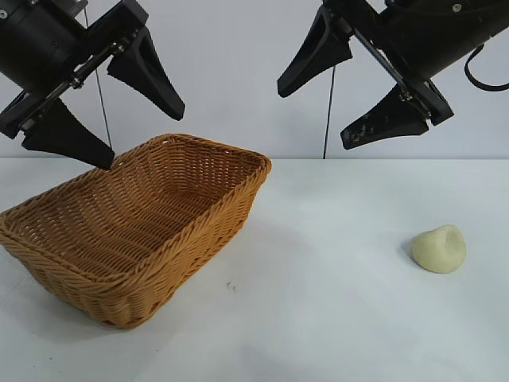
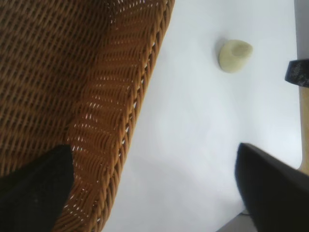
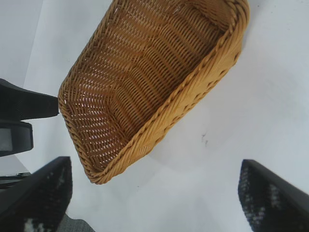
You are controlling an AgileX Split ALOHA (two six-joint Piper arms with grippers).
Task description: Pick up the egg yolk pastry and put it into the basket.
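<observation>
The exterior view shows one basket (image 1: pixel 135 231), one egg yolk pastry (image 1: pixel 440 248) and two grippers, all over a white table (image 1: pixel 318 318). The pastry lies on the bare tabletop well apart from the basket, off toward the right arm's side and outside the wicker. The basket is whole in this view, and nothing can be seen inside it. The left gripper (image 1: pixel 143 135) hangs above the basket's far rim, spread wide and grasping nothing; the arm behind it is cut off by the picture's edge. The right gripper (image 1: pixel 314 115) hangs in the air beyond the basket's right end and above the table, likewise spread and bare, its arm also cropped.

In the left wrist view only part of the basket (image 2: pixel 111 121) shows, one side wall and its braided rim, the remainder cut away. The pastry (image 2: pixel 234 55) sits on the table clear of that rim. Two dark fingertips (image 2: pixel 34 193) of the left gripper frame the scene, far apart.

The right wrist view takes in nearly the whole basket (image 3: pixel 154 82), one corner clipped. The pastry is out of sight here. The right gripper's own two fingertips (image 3: pixel 270 198) stand wide, and the other arm's dark parts (image 3: pixel 24 104) show just beside the basket's end
</observation>
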